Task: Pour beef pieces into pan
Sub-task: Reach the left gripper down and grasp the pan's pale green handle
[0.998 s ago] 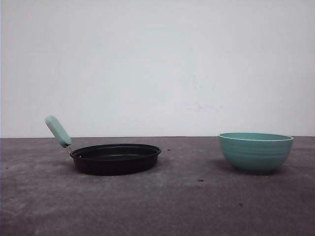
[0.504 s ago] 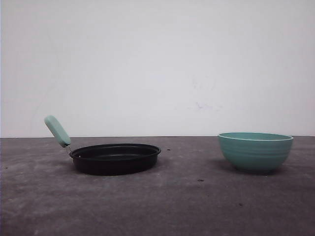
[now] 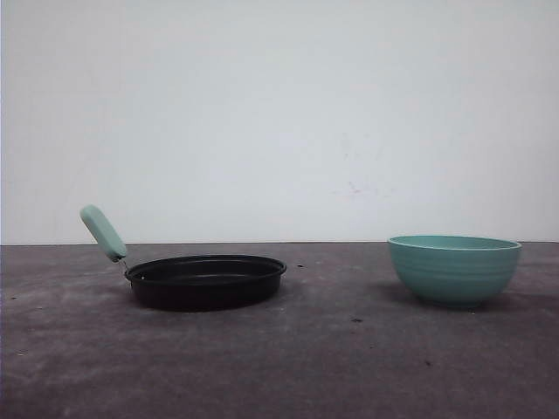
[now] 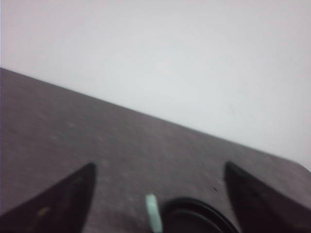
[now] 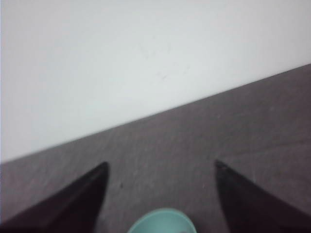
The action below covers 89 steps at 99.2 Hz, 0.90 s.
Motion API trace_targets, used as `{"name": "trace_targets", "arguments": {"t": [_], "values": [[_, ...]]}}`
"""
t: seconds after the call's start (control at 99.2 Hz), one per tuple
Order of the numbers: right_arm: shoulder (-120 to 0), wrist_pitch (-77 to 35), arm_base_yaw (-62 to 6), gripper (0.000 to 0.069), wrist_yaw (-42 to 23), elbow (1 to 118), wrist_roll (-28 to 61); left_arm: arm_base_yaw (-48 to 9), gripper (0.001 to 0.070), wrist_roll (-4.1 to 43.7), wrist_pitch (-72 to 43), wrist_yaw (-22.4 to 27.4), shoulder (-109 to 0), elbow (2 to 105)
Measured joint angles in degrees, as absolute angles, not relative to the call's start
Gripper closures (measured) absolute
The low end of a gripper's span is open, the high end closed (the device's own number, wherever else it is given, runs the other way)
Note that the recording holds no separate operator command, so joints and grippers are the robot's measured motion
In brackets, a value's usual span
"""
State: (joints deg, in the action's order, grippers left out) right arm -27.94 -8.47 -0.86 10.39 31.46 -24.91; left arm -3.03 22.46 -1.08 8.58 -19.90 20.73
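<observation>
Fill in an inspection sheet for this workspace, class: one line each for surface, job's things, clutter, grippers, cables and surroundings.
Surface: dark grey table, scuffed, with small dark specks.
Job's things: black pan upright on the left, green handle angled up; beef pieces nothing seen, the bowl's inside is hidden.
Clutter: teal bowl on the right, apart from the pan.
Grippers: left gripper open, near the pan; right gripper open, near the bowl.
Cables: nothing seen.
Surroundings: plain white wall.
</observation>
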Motion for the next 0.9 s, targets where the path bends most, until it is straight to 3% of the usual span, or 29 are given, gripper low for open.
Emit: {"name": "trace_targets", "arguments": {"t": [0.323,0.585,0.898], "values": [[-28.8,-7.8,-2.8,0.0187,10.5,31.5,-23.9,-8.3,0.0126,23.7,2.2,10.3,-36.4,20.7],[-29.3,-7.4,-4.5,0.0187,10.5,31.5,-23.9,-13.0,0.0126,25.3,17.6,10.5,-55.7,20.7],[-29.3,-7.5,-6.4,0.0187,10.4,31.5,-23.9,-13.4,0.0126,27.4,36.8,10.5,-75.8,20.8]]}}
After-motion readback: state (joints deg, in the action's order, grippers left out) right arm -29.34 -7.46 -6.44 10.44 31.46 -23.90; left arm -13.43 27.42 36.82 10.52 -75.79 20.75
